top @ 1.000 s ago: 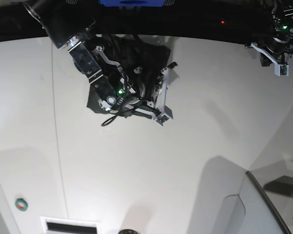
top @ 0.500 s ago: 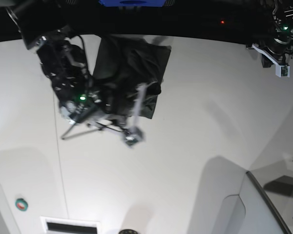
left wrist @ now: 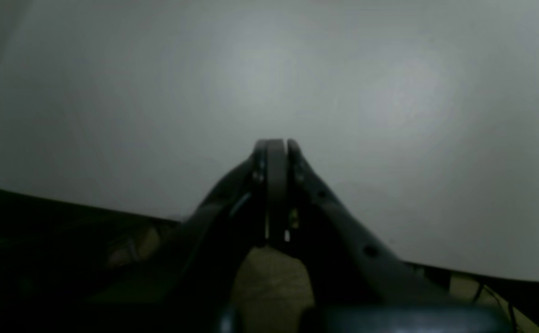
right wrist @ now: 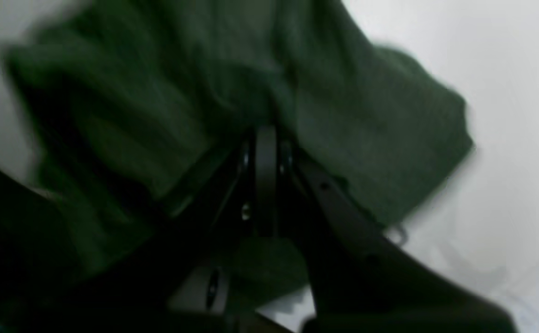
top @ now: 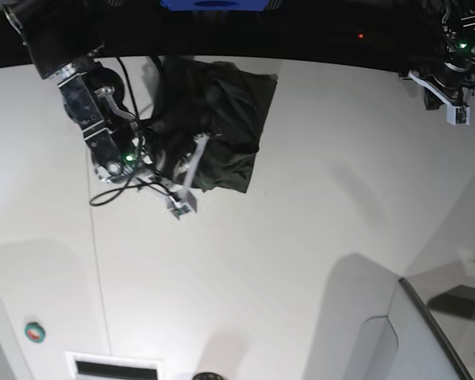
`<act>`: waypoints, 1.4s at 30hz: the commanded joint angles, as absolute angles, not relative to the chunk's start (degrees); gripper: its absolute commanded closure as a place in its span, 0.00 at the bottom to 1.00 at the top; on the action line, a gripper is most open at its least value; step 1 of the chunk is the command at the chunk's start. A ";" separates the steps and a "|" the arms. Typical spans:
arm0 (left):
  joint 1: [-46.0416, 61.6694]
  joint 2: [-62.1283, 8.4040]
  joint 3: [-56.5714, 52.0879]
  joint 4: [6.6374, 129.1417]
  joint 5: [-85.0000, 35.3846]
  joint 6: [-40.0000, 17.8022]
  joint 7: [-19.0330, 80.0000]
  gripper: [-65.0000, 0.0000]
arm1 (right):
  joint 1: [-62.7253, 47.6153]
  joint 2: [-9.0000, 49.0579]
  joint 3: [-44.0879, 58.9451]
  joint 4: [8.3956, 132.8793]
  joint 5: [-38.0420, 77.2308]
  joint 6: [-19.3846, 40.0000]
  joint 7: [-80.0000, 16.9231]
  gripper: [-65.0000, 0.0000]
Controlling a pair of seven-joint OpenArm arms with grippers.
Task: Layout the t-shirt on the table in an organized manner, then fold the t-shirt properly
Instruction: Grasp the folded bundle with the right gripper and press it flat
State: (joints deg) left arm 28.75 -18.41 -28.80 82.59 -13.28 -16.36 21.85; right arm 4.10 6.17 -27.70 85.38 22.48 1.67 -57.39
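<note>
the right gripper [right wrist: 266,138] is hanging with its jaws pressed together against the bunched dark green t-shirt [top: 214,119], which is lying crumpled at the far left of the white tabletop [top: 301,237]; whether cloth is pinched cannot be told. the left gripper [left wrist: 274,148] is hovering shut and empty at the far right.

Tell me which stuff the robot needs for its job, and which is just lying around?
Needed for the job:
- plain dark green soft cloth t-shirt
- big glossy white table
- right end effector, shut

Just lying around:
- small round green and red button
- raised grey-white panel with dark edge
</note>
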 commanded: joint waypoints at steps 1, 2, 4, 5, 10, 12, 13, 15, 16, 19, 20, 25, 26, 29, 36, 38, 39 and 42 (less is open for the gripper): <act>29.05 -19.30 -29.23 83.30 -13.41 -16.04 20.88 1.00 | 5.32 5.05 -27.74 86.29 23.25 1.63 -56.66 1.00; 29.14 -19.30 -29.23 83.30 -13.41 -16.04 20.88 1.00 | 5.41 4.00 -27.74 86.20 23.16 1.63 -56.66 1.00; 29.14 -19.30 -29.23 83.30 -13.41 -16.04 20.88 1.00 | 5.93 2.24 -27.82 84.97 22.99 1.63 -56.66 1.00; 29.14 -19.30 -29.23 83.30 -13.41 -16.04 20.88 1.00 | 6.81 1.71 -28.53 84.09 22.99 1.63 -56.40 1.00; 29.14 -19.30 -29.23 83.30 -13.41 -16.04 20.88 1.00 | 10.33 -1.45 -33.01 79.25 23.08 1.63 -53.93 1.00; 29.14 -19.30 -29.23 83.30 -13.41 -16.04 20.88 1.00 | 11.21 -1.98 -33.01 79.25 22.99 1.63 -52.53 1.00; 29.14 -19.30 -29.23 83.30 -13.41 -16.04 20.88 1.00 | 11.38 -2.15 -33.01 79.52 22.99 1.63 -52.26 1.00; 29.23 -19.30 -29.23 83.30 -13.41 -16.04 20.88 1.00 | 11.65 -1.89 -33.01 81.36 22.99 1.63 -52.44 1.00; 29.23 -19.30 -29.23 83.30 -13.41 -16.04 20.88 1.00 | 11.47 -0.92 -33.01 82.77 22.99 1.63 -53.67 1.00; 29.23 -19.38 -29.23 83.30 -13.41 -16.04 20.79 1.00 | 9.63 3.21 -32.57 88.40 22.99 1.27 -61.14 1.00; 29.23 -19.38 -29.23 83.30 -13.41 -16.04 20.79 1.00 | 7.96 5.05 -32.57 91.12 22.99 1.27 -62.55 1.00; 28.97 -19.47 -31.08 83.30 -13.41 -16.04 20.79 1.00 | -1.19 13.41 -32.57 99.82 22.99 1.27 -62.90 1.00; 28.79 -19.47 -31.34 83.30 -13.41 -16.04 20.79 1.00 | -2.68 14.20 -32.57 100.26 22.99 1.27 -62.46 1.00; 28.62 -19.47 -31.25 83.47 -13.41 -16.04 20.79 1.00 | -5.23 15.25 -32.84 99.91 22.99 1.54 -58.51 1.00; 28.62 -19.38 -30.81 83.56 -13.41 -16.04 20.79 1.00 | -6.11 13.14 -35.47 99.38 23.08 1.63 -57.45 1.00; 28.62 -19.38 -30.90 83.56 -13.41 -16.04 20.79 1.00 | -5.76 12.70 -37.76 98.15 23.08 1.63 -57.45 1.00; 28.70 -19.38 -30.99 83.65 -13.41 -16.04 20.79 1.00 | -4.97 12.53 -38.99 97.27 23.25 1.63 -57.19 1.00; 28.79 -19.38 -31.25 83.74 -13.41 -16.04 20.79 1.00 | -3.82 10.59 -41.98 94.20 23.25 1.63 -57.01 1.00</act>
